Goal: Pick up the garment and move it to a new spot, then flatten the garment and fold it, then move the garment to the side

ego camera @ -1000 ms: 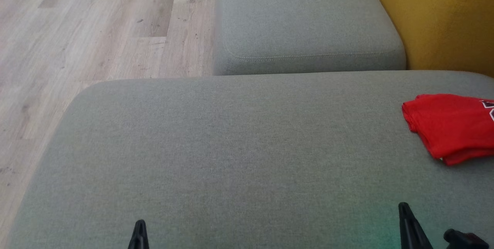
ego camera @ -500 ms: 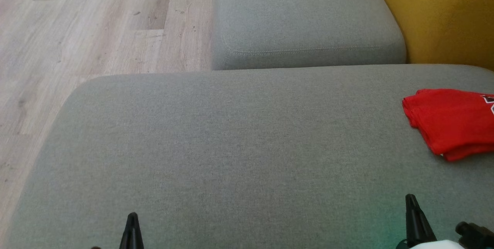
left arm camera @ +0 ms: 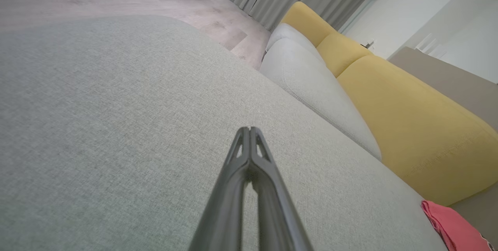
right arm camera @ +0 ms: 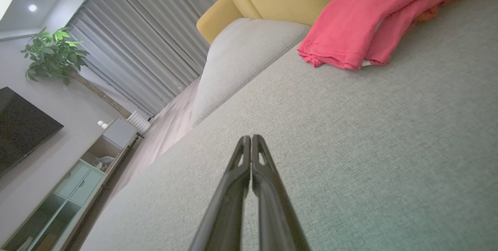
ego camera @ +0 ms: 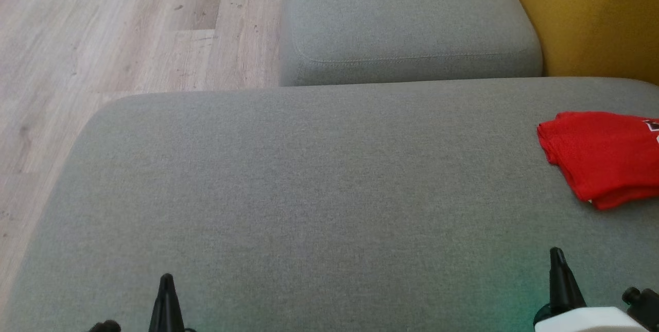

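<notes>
Left gripper (ego camera: 166, 283) and right gripper (ego camera: 557, 257) are held clenched, empty, low over the grey sofa seat (ego camera: 309, 193); folded red T-shirt (ego camera: 602, 154) is lying apart.

A folded red cloth garment (ego camera: 602, 159) runs off the right edge of the head view, its black-and-white print (ego camera: 653, 127) sliced too short to read. In the left wrist view just a corner of it pokes in at the bottom right, and in the right wrist view its far end passes the top edge. The head view's bottom edge cuts off the left gripper (ego camera: 166, 276), the right gripper (ego camera: 556, 250) and a white forearm casing (ego camera: 587, 319). Objects (right arm camera: 103, 161) inside a pale shelf unit (right arm camera: 76, 183) are too small to tell.
</notes>
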Tool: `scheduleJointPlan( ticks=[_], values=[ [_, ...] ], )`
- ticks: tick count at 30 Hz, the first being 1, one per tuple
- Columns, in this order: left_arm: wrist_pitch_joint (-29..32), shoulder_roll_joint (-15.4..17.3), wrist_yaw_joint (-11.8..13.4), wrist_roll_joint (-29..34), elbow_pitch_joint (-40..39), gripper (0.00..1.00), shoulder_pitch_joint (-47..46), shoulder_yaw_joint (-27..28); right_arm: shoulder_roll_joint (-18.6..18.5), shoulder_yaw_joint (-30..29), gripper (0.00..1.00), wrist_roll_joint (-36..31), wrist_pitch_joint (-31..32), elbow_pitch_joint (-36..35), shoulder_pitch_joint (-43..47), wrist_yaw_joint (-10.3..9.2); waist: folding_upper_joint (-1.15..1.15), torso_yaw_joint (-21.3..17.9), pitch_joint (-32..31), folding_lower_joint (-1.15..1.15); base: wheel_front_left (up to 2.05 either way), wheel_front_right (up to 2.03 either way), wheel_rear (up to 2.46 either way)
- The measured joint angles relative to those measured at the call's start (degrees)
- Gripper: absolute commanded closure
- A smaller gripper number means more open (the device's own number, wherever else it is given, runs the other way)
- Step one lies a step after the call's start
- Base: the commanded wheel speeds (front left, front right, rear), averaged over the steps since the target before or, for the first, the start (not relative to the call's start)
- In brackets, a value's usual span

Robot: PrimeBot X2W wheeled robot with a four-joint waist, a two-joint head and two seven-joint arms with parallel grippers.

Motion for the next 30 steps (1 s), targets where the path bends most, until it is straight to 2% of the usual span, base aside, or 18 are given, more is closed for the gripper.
scheduleJointPlan(
  ticks=[30],
  values=[
    [4.6, 0.02, -2.86, -20.43, 1.26, 1.0, -5.1, 3.58, 0.01, -2.14, 1.0, 20.58, 4.82, 0.33, -4.86, 0.0, 0.0, -0.59, 2.74, 0.0, 0.0, 0.0, 0.0]
  ],
)
